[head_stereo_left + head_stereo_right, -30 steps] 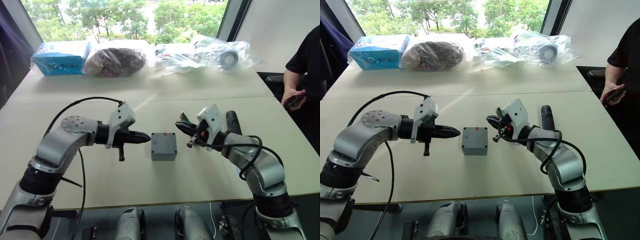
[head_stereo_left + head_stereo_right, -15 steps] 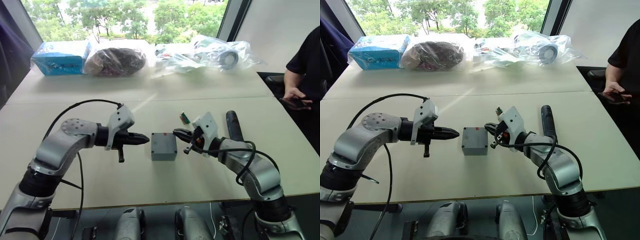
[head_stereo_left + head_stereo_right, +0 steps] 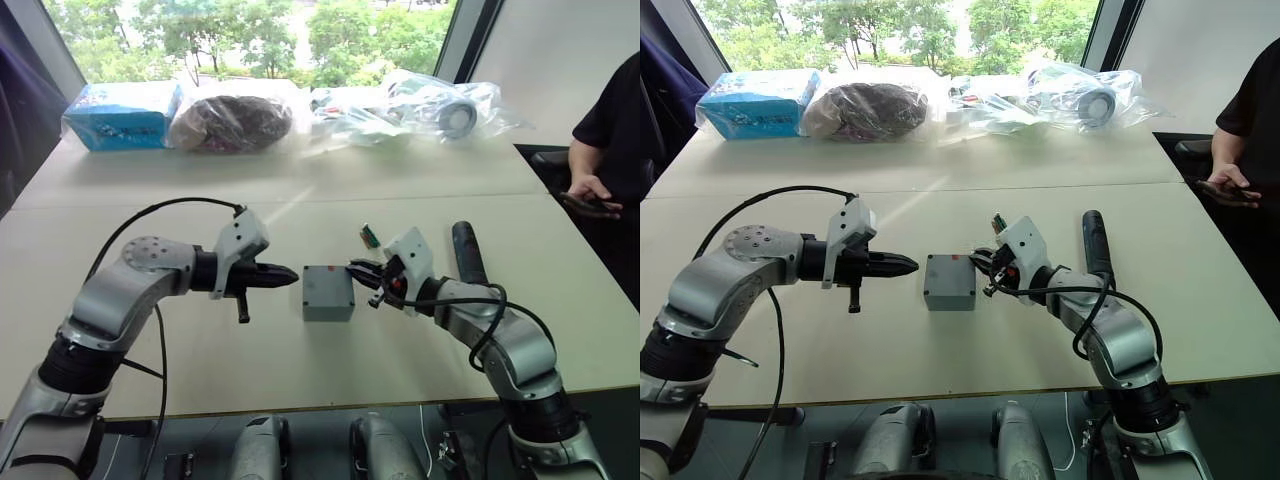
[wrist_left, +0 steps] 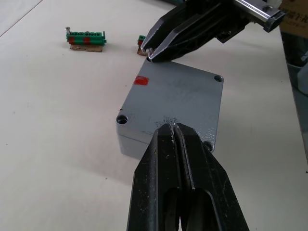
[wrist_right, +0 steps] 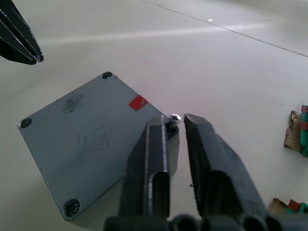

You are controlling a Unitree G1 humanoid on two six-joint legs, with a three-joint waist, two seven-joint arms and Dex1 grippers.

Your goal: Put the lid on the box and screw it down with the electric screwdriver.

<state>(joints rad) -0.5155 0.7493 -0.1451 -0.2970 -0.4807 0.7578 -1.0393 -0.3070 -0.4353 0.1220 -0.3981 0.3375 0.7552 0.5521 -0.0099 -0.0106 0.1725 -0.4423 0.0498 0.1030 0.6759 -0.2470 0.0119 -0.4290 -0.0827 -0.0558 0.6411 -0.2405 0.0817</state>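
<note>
- My right claw [image 5: 175,126] sits at the right side of the lid [image 5: 91,134], fingers slightly apart with a small screw [image 5: 174,117] at their tips, just over the far right corner hole; whether I truly pinch the screw or it merely rests there, I cannot tell.
- My left claw [image 4: 173,129] has its fingers pressed together, holding nothing, with the tip just beside the lid's left edge.
- The lid already sits on the box [image 3: 328,293], red mark [image 4: 141,80] up, near the middle of the desk [image 3: 300,215].
- One corner hole seems to have a screw in it; the others look empty.
- So I judge the step in hand is seating a screw in the right-hand corner, with the driving not yet begun.
- The electric screwdriver [image 3: 467,252] lies on the desk beyond my right arm, toward the right edge, untouched.
- Small green parts [image 4: 86,38] lie to the right of the box.
- Next, I think the screw must drop upright into its hole; then one claw must fetch the screwdriver while the other steadies the box.
</note>
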